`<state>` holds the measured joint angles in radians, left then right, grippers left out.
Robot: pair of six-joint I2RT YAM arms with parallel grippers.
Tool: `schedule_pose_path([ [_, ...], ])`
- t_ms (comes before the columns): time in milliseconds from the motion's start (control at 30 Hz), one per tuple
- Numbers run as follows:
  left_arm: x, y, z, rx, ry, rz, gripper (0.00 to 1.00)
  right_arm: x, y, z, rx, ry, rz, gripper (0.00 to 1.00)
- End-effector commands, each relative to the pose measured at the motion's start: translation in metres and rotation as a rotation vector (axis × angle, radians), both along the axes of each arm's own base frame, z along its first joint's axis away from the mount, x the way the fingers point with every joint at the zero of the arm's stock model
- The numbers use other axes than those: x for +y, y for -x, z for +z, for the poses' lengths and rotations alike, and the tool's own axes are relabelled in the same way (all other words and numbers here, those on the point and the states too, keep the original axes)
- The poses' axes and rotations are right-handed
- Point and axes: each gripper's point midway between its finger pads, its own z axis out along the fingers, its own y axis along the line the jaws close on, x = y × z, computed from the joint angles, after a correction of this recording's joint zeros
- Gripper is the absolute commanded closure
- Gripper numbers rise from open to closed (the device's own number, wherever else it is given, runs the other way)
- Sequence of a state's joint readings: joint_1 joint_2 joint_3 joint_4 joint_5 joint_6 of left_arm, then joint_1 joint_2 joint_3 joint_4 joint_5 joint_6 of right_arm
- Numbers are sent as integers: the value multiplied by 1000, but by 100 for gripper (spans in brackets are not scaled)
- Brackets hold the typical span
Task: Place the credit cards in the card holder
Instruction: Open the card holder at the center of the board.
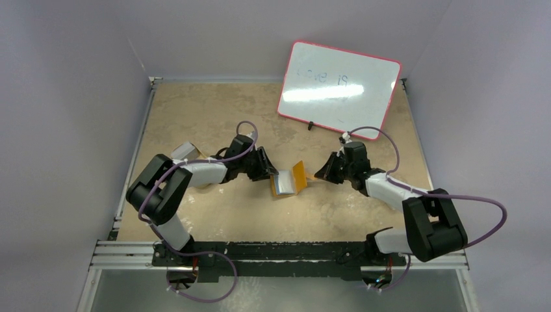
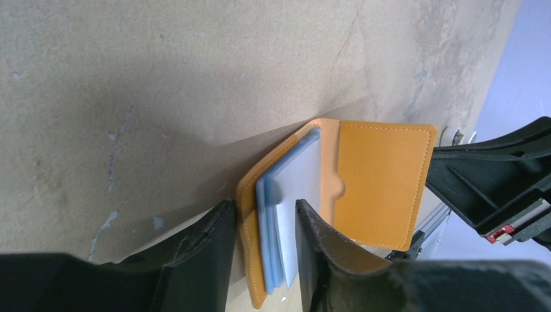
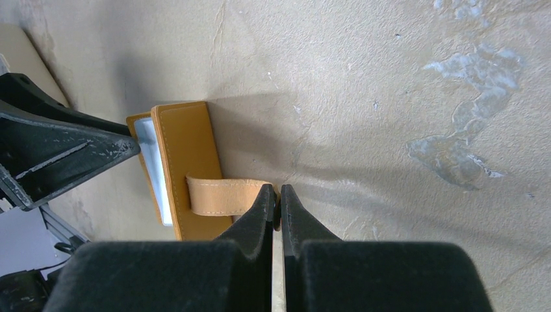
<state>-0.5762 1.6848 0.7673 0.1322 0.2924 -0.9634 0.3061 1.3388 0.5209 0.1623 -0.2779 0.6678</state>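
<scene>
**On the table (image 1: 214, 110), centre: card holder (image 1: 289, 179) open between both grippers**

Left gripper (image 2: 263, 207), jaws apart, straddles the credit cards (image 2: 295, 195), their long axis 1-to-7 into the jaws; from above, the holder lies at its 3 o'clock; right gripper (image 3: 277, 192), beyond, clamps the snap tab (image 3: 224, 196).

Looks down from high behind on the whole bench (image 1: 214, 110); peers close from each wrist, opposite sides, sharing the card holder (image 2: 383, 182).
</scene>
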Motion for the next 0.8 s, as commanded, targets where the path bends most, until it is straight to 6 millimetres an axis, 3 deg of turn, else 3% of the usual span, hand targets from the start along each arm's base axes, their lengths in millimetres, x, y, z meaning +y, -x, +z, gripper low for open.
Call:
schedule_pose_path([
  [0, -16, -6, 17, -53, 90, -14, 68, -5, -5, 3, -29, 23, -3, 100],
  [100, -18, -8, 29, -74, 117, -10, 78, -7, -6, 2, -28, 37, -11, 100],
  [167, -19, -8, 35, -80, 136, -10, 91, -10, -5, 2, -25, 61, -10, 100],
  [200, -21, -8, 39, -84, 151, -13, 98, -12, -6, 3, -23, 76, -11, 97],
  [267, -23, -8, 45, -92, 172, -14, 100, -20, -6, 8, -21, 127, -12, 83],
  [333, -23, -8, 47, -90, 174, -7, 100, -31, -15, 24, -58, 186, -54, 72],
  [467, -23, -9, 53, -96, 180, 2, 100, -37, -16, 70, -139, 200, -63, 56],
  [600, -26, -11, 56, -100, 179, -4, 100, -15, -11, 102, -201, 155, -9, 41],
  [767, -29, -8, 54, -88, 165, -14, 100, 37, 3, 124, -248, 130, 75, 38],
])
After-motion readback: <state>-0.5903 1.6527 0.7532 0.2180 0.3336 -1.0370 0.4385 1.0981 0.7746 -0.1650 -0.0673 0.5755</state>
